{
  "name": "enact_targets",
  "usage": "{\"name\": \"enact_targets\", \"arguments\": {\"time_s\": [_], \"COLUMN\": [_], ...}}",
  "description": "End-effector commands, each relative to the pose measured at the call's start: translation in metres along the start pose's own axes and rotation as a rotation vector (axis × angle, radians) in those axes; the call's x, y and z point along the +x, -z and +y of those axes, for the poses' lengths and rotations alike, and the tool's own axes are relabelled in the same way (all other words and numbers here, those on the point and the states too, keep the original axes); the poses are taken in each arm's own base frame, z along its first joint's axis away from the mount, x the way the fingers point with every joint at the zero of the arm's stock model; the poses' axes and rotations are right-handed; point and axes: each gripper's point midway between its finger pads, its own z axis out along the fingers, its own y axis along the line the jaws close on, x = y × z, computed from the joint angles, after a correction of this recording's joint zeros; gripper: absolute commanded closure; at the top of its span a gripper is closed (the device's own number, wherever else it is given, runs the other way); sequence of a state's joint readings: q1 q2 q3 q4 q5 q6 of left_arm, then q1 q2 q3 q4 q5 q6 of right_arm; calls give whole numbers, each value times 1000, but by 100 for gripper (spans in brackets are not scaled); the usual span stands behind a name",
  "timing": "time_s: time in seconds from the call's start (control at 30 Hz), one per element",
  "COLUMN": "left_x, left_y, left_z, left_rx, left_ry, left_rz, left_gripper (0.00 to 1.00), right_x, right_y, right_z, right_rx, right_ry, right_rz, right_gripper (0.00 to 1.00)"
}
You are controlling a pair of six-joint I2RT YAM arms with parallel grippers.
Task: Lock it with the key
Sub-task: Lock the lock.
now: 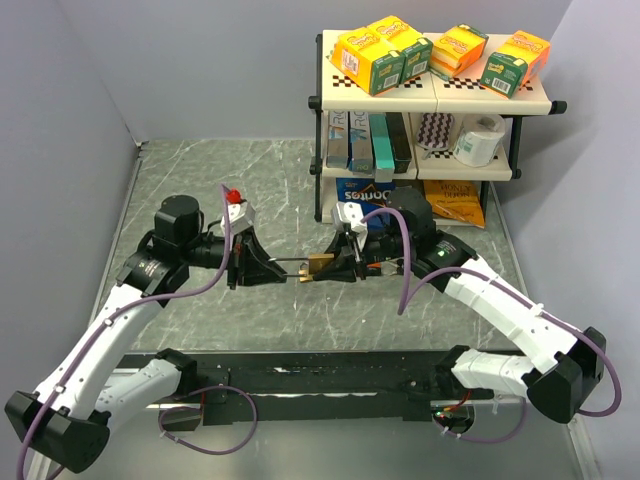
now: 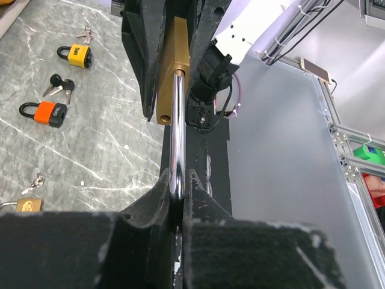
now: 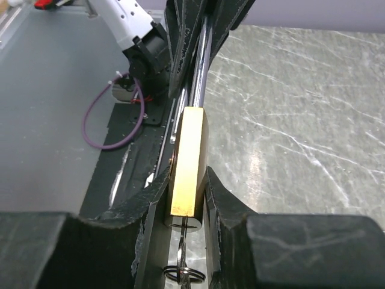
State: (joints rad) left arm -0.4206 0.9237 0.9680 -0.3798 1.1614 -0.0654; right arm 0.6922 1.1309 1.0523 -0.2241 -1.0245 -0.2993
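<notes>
A: Padlock (image 3: 187, 162), brass. Location?
B: Off the surface (image 1: 200, 180), held level in the air. Left hand (image 2: 177, 195) pinching the steel shackle (image 2: 177, 132); right hand (image 3: 187, 198) closed against the body's flat sides; key (image 3: 181, 244) in its base.
A: Farther items?
B: Orange padlock (image 2: 45, 113) and yellow padlock (image 2: 77, 55) lying on the surface, keys (image 2: 60, 85) beside them; shelf (image 1: 440, 92) of boxes at the back.

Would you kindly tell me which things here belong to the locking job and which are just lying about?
In the job: brass padlock, body in the right hand; its shackle, pinched by the left hand; key in its keyhole.
Lying about: yellow padlock, orange padlock, second brass lock, loose keys, shelf rack with boxes.
</notes>
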Motion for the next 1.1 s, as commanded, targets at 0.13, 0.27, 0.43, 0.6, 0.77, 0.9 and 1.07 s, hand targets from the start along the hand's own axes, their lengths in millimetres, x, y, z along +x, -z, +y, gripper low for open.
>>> {"name": "enact_targets", "arguments": {"time_s": [0.13,0.27,0.43,0.6,0.77,0.9,1.07], "left_x": [-20,-20,-18,-15,-18,-18,-17], "left_y": [-5,-10,-19,-27,-33,-43,-56], "left_z": [-4,-4,-7,-9,-12,-15,-22], "left_rx": [-17,-16,9,29,45,74,123], "left_ry": [-166,-189,-200,-185,-174,-156,-150], "left_rz": [-79,-73,-66,-67,-84,-98,-106], "left_gripper": [99,99,99,99,99,99,99], "right_x": [-28,-32,-36,-40,-45,-48,-50], "right_y": [-4,-6,-10,-14,-20,-27,-32], "right_z": [27,36,39,39,39,40,42], "right_rx": [-151,-194,-207,-212,-223,-236,-250], "right_ry": [0,-23,-37,-35,-38,-38,-43], "right_rz": [-79,-86,-94,-101,-115,-129,-137], "right_gripper": [100,100,100,100,100,100,100]}}
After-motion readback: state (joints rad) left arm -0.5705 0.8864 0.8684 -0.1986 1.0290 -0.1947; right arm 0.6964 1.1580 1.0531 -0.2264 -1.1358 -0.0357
